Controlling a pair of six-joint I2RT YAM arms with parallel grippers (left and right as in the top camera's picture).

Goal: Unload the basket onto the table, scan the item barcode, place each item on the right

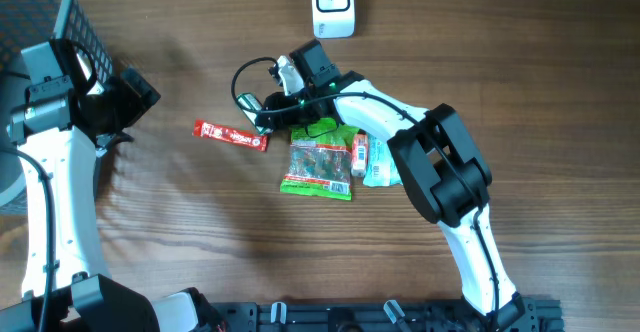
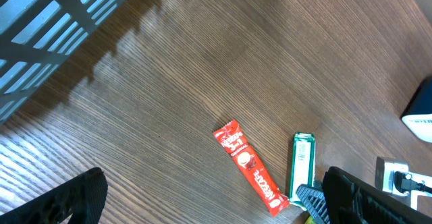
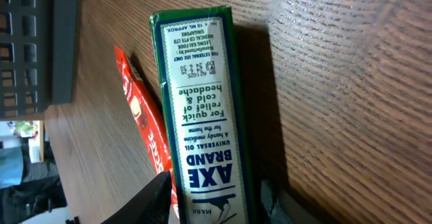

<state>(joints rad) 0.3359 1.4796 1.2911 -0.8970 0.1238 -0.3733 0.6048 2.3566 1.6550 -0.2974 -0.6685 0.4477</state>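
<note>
The right gripper reached down at the near end of a green Axe Brand box, its two fingers standing on either side of the carton. Whether they pressed on it or merely flanked it could not be told. The box lay flat on the wooden table, just beside a red Nescafé sachet to its left. From overhead, that sachet lay left of a green snack bag, and the white scanner stood well apart from them at the far edge of the table. The left gripper hung above the table with its jaws spread wide and nothing between them, near the dark basket.
</note>
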